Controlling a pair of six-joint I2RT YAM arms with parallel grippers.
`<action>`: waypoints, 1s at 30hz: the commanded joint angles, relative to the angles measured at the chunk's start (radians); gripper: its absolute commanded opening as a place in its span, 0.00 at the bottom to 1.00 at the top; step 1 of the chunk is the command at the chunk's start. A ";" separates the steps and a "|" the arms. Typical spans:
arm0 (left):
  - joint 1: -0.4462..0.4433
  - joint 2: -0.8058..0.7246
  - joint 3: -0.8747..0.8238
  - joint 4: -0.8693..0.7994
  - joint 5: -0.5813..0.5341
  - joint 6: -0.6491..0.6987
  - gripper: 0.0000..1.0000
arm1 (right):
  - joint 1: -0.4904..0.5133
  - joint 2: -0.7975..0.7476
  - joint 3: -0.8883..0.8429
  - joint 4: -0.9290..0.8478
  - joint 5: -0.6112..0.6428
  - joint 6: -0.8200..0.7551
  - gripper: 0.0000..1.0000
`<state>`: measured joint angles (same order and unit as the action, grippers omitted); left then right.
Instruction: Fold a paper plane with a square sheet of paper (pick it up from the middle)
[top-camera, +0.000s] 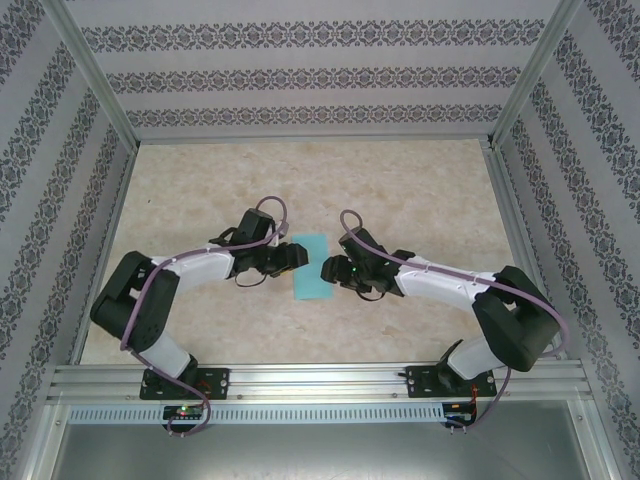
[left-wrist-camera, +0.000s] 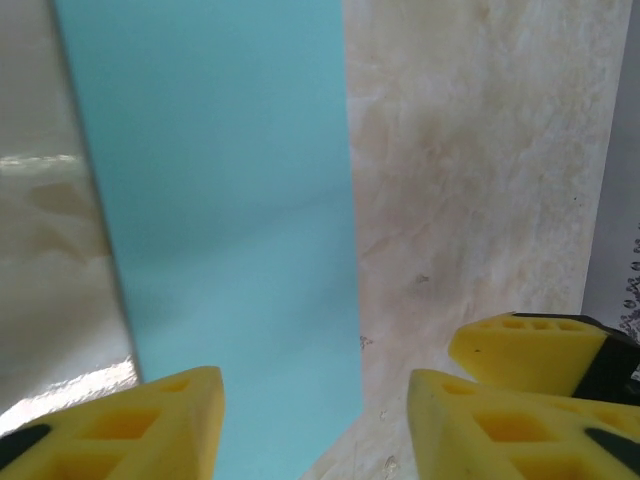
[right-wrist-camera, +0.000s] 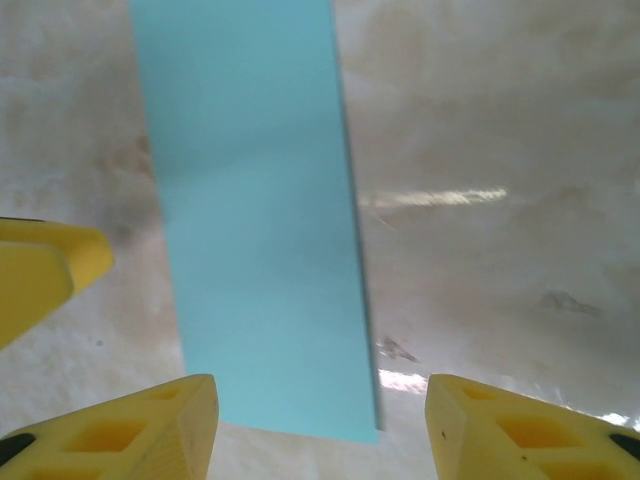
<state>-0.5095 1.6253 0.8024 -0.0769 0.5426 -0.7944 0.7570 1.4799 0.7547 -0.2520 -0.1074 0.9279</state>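
The square sheet of paper (top-camera: 312, 268) lies flat on the table as a narrow turquoise rectangle, its long side running away from the arms. My left gripper (top-camera: 296, 256) stands at its left edge and my right gripper (top-camera: 330, 269) at its right edge, facing each other. In the left wrist view the paper (left-wrist-camera: 220, 220) runs under the gap of the left gripper (left-wrist-camera: 315, 430), whose yellow jaws stand apart and hold nothing. In the right wrist view the paper (right-wrist-camera: 260, 220) ends just ahead of the open right gripper (right-wrist-camera: 320, 430). The paper plane is out of view.
The table top (top-camera: 420, 200) is pale marbled beige, walled by patterned panels and a metal frame (top-camera: 300, 380) at the near edge. A yellow fingertip (left-wrist-camera: 530, 350) of the other gripper shows in the left wrist view, and one (right-wrist-camera: 40, 270) in the right wrist view.
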 joint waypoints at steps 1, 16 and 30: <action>-0.014 0.044 0.045 0.050 0.034 -0.011 0.49 | -0.005 0.002 -0.018 0.072 -0.025 0.060 0.58; -0.014 0.152 0.073 -0.078 -0.068 0.005 0.44 | 0.010 0.099 0.007 0.098 -0.088 0.089 0.58; -0.014 0.162 0.061 -0.094 -0.094 0.007 0.45 | 0.041 0.148 0.017 0.147 -0.181 0.107 0.57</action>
<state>-0.5137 1.7599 0.8619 -0.1101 0.5072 -0.7948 0.7860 1.6135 0.7536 -0.1440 -0.2497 1.0107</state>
